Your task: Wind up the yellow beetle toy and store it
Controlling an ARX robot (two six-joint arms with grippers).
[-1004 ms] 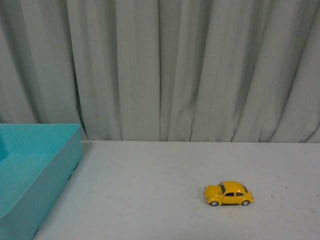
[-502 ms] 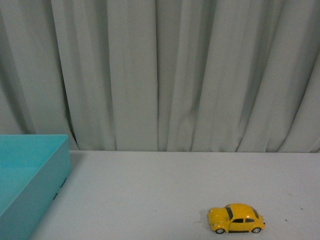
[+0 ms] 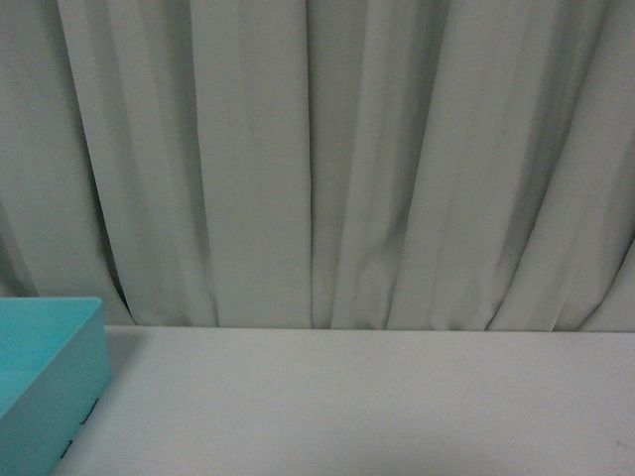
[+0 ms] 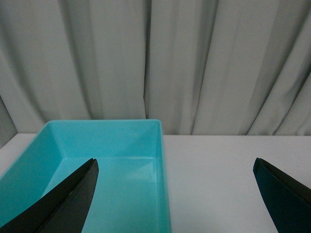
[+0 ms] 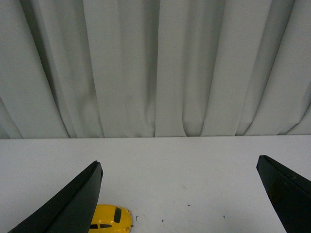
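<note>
Where the right wrist view reaches the table, the yellow toy car (image 5: 108, 218) sits on the white table (image 5: 214, 194) at the very border of the picture, so only its roof, a dark window and part of its rounded body can be seen; the wheels are cut off. It lies just beside one dark finger (image 5: 73, 204) of the right gripper (image 5: 179, 162), and whether the two touch cannot be told. The right gripper's jaws stand wide apart and nothing is between them. A few small dark specks mark the table surface near the car. A pale grey pleated curtain (image 5: 146, 73) hangs behind the table along its far edge. The left wrist view shows the left gripper (image 4: 175, 162) with its jaws likewise spread wide and holding nothing; one finger (image 4: 68, 199) shows in front of a turquoise open-topped bin (image 4: 163, 170), whose inner walls and floor are in sight. The bin stands on the same white table with its far end close to the curtain. From the front view only a corner of the bin (image 3: 50, 377) shows at the left, with bare table (image 3: 377, 397) and curtain (image 3: 298, 159) filling the picture; neither arm shows there.
</note>
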